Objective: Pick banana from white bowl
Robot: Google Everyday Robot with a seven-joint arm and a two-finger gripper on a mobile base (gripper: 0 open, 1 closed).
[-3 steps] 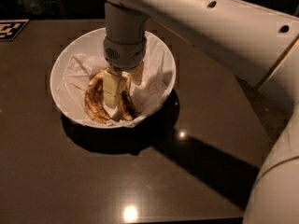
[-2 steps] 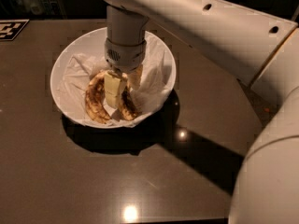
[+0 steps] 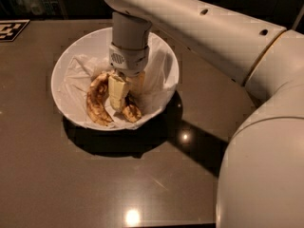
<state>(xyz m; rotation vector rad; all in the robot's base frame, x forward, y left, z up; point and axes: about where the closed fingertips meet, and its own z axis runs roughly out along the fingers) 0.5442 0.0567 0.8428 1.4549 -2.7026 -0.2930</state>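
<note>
The white bowl (image 3: pixel 164 56), lined with crumpled white paper, stands on the dark table. Two bananas lie in it. A heavily brown-blotched banana (image 3: pixel 97 101) curves along the left side. The other banana (image 3: pixel 132 113) lies right of it, and only its brown lower end shows below my gripper. My gripper (image 3: pixel 126 99) points straight down into the bowl's middle, on top of that second banana and just right of the blotched one. The wrist hides most of the second banana.
My white arm (image 3: pixel 213 27) reaches in from the right over the bowl's far rim, and its large link (image 3: pixel 266 165) fills the lower right. A black-and-white marker tag (image 3: pixel 12 28) lies at the table's far left edge.
The arm's upper links have shifted a little. The gripper has sunk a little lower into the bowl and moved slightly right, and the bananas have not moved.
</note>
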